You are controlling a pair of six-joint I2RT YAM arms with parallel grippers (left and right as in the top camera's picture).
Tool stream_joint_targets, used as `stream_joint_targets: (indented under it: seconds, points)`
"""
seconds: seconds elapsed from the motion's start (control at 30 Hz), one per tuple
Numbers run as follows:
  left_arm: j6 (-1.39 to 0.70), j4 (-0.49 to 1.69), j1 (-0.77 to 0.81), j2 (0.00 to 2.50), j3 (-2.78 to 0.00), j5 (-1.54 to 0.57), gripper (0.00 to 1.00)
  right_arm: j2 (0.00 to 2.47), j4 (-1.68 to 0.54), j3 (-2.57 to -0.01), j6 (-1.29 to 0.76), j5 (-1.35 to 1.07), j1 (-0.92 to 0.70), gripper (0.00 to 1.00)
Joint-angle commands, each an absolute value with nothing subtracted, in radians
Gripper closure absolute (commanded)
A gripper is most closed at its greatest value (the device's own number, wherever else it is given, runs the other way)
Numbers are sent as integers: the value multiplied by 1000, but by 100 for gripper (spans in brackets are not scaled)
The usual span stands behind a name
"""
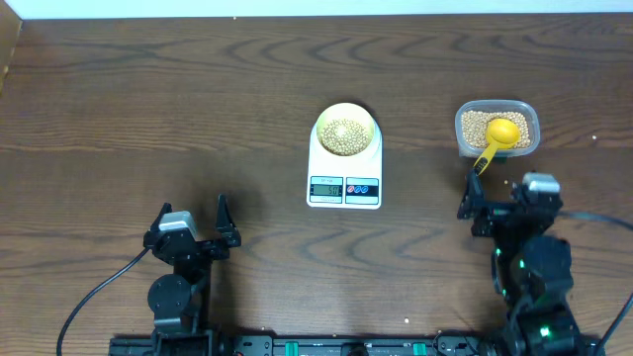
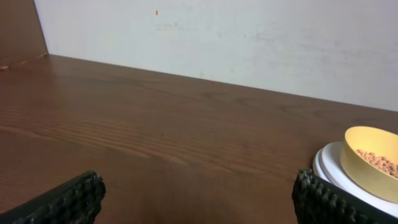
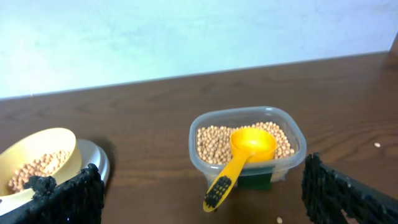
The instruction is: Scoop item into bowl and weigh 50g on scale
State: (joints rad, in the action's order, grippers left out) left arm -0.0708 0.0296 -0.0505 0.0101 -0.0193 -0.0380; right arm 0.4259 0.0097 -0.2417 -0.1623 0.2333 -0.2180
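The white scale point(image 1: 344, 176) sits mid-table with the pale yellow-green bowl point(image 1: 346, 132) on it, partly filled with tan beans point(image 1: 345, 135). More beans fill a clear tub point(image 1: 497, 129) to the right, and a yellow scoop point(image 1: 497, 137) rests in it with its handle hanging over the near rim. My right gripper point(image 1: 484, 203) stands open just in front of the tub; in its wrist view the scoop point(image 3: 244, 154) lies between the fingers, untouched. My left gripper point(image 1: 195, 220) is open at the near left, holding nothing. The bowl point(image 2: 372, 160) shows at the right of the left wrist view.
A stray bean point(image 3: 279, 219) lies on the wood near the right gripper, and another point(image 3: 377, 145) lies right of the tub. A pale wall point(image 2: 217, 37) bounds the far edge of the dark wooden table point(image 1: 148, 119).
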Motion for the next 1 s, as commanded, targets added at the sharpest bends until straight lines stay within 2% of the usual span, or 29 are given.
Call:
stream_joint_targets:
  seconds: [0.0,0.23,0.4,0.57,0.77,0.97]
  points:
    - [-54,71,-54,4,-4,-6,2,333,27,-170,-152,256,-225,1]
    - [-54,71,-54,4,-4,-6,2,201,164,-10,-152,256,-225,1]
    - [-54,71,-54,4,-4,-6,2,165,156,-6,-152,253,-224,1]
    - [-54,71,-54,4,-4,-6,2,141,105,-6,-152,253,-224,1]
    - [-54,71,-54,4,-4,-6,2,14,-57,-6,-152,251,-215,1]
    - [-54,71,-54,4,-4,-6,2,5,-52,-6,-148,242,-175,1]
